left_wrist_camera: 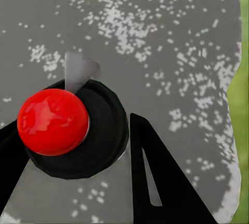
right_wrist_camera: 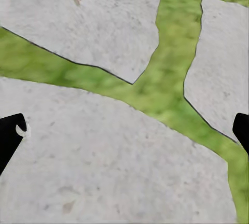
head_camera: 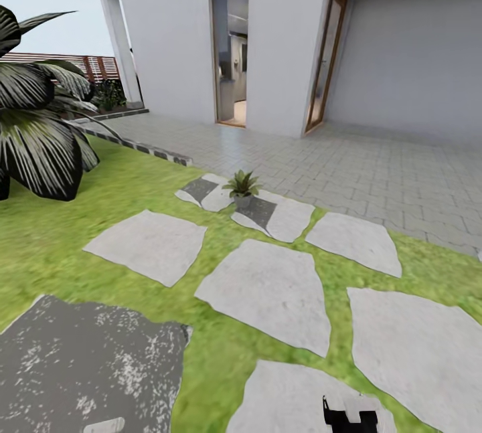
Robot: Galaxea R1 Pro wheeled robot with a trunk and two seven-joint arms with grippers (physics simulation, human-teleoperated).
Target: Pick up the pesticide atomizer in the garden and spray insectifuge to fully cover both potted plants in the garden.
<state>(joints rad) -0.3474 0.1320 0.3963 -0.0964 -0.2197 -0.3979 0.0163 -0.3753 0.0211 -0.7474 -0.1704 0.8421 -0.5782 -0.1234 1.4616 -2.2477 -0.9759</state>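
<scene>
A small potted plant sits ahead on the pale stepping stones, near the paved terrace and well apart from both tools. The left tool is clenched on the pesticide atomizer, red cap showing, above the grey mottled patio. The right tool hangs released over the stones and lawn.

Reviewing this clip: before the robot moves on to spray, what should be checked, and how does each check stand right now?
1. Atomizer held: the left gripper has its fingers on either side of the atomizer, with its red top: ok.
2. Potted plant in sight ahead on the stepping stones: ok.
3. Close enough to spray: plant looks far off: not ok.
4. Second plant located: cannot tell.
5. Right gripper free, open over stones: ok.
6. Nozzle direction: cannot tell.
</scene>
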